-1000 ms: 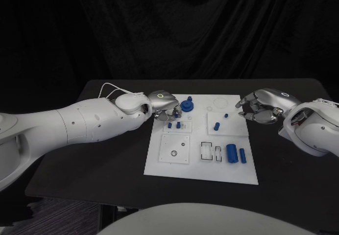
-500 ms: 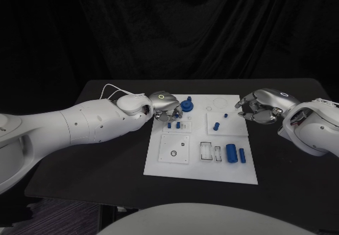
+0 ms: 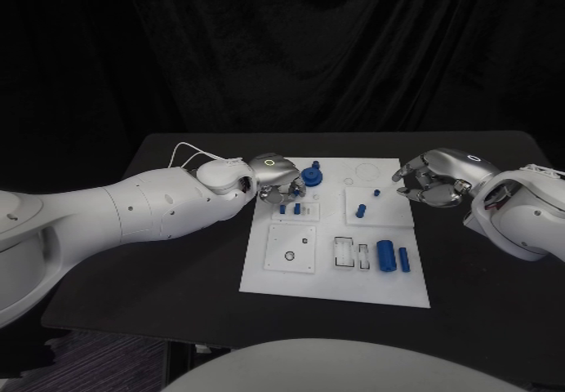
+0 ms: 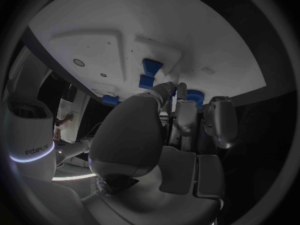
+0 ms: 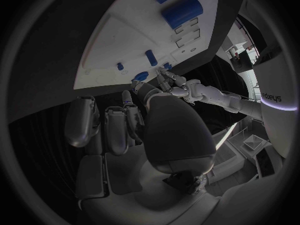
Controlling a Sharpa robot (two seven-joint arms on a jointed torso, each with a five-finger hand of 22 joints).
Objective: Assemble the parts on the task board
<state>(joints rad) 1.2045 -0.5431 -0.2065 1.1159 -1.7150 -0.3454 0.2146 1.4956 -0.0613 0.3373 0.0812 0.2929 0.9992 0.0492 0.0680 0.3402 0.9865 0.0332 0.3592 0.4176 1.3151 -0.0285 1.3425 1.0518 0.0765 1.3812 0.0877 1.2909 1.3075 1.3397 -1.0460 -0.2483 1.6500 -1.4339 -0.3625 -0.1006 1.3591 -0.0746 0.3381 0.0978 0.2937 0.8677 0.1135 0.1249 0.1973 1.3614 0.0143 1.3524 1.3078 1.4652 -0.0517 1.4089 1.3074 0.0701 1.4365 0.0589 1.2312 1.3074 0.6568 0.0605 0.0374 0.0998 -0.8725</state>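
Observation:
The white task board (image 3: 335, 273) lies mid-table. My left hand (image 3: 278, 177) hovers over its far left corner, fingers pointing down just behind two upright blue pegs (image 3: 290, 209) and beside a blue knob (image 3: 312, 175). In the left wrist view the fingertips (image 4: 167, 89) come together next to the pegs (image 4: 149, 73); whether anything sits between them is hidden. My right hand (image 3: 437, 180) hangs at the board's far right edge with fingers curled in and nothing in them. A blue peg (image 3: 362, 211) and a smaller one (image 3: 377, 193) stand on the right block.
A thick blue cylinder (image 3: 386, 255) and a thinner one (image 3: 404, 260) lie on the board's near right part beside empty slots (image 3: 344, 251). A square plate with a ring hole (image 3: 291, 247) sits near left. Bare black table (image 3: 176, 269) surrounds the board.
My left hand has edged slightly right towards the blue knob. The right hand and the parts stay where they were.

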